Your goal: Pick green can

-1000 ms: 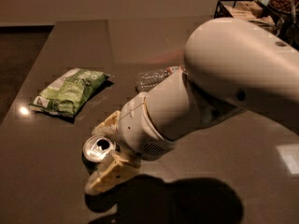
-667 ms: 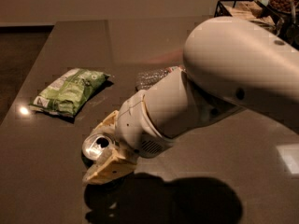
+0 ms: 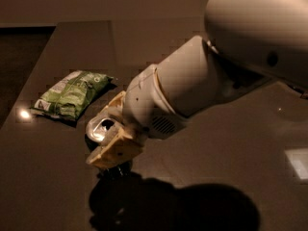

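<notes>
The green can shows mostly as its silver pull-tab top, left of centre in the camera view; its green body is almost wholly hidden by the fingers. My gripper is shut on the can, with one cream finger in front of it and the other behind it. The can is tilted and sits just above the dark tabletop, over its own shadow. The large white arm fills the upper right.
A flat green-and-white snack bag lies on the table to the left of the gripper. The table's left edge runs along the far left. A bright light reflection shows at the right.
The arm has risen and moved up and right with the can held between the fingers. The clear bottle behind it and the basket at top right are now out of view.
</notes>
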